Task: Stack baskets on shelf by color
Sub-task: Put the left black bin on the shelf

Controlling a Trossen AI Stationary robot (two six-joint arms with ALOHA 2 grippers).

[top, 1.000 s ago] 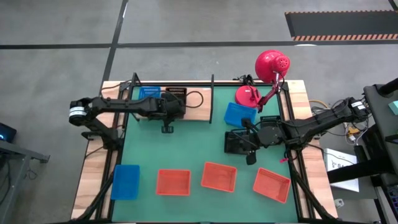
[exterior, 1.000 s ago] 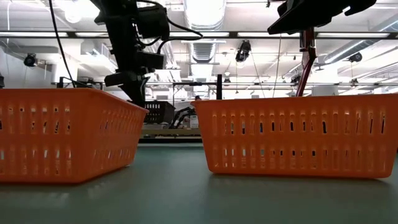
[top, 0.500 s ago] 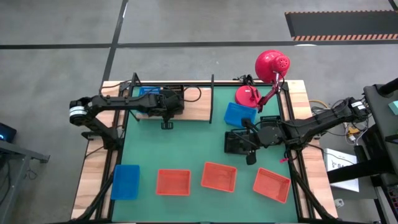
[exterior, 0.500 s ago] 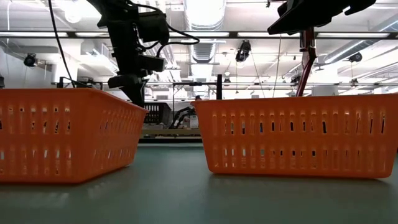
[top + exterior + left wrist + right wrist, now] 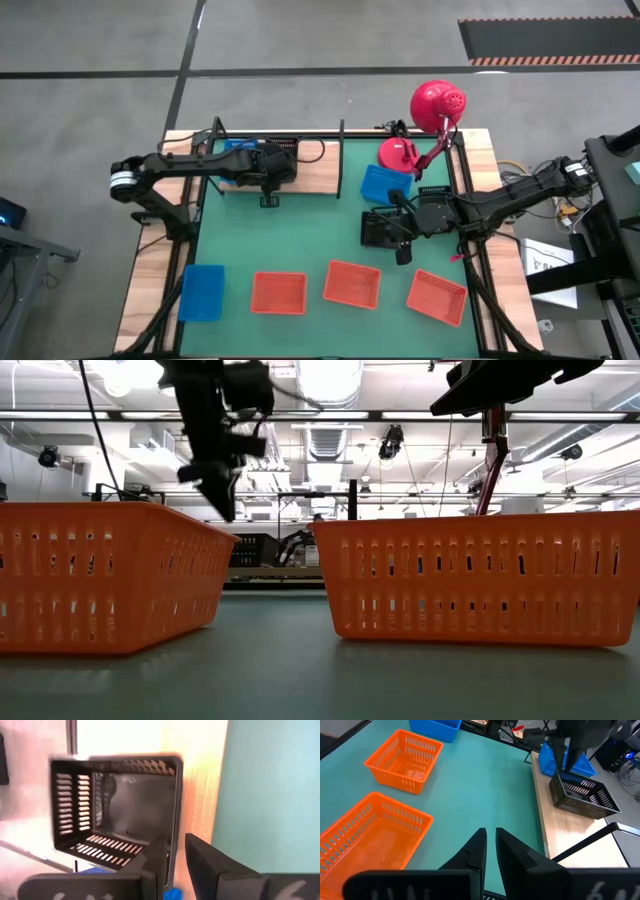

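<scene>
no readable text, labels or numbers anywhere

The left gripper (image 5: 268, 186) hangs over the shelf (image 5: 318, 172) at far left; the right arm's gripper (image 5: 398, 238) is beside a black basket (image 5: 376, 230); three orange baskets (image 5: 351, 283) line the near edge

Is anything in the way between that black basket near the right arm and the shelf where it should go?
The green mat between the black basket by the right gripper and the shelf looks clear. At the shelf, though, the left gripper sits astride the wall of the black basket already there.
</scene>
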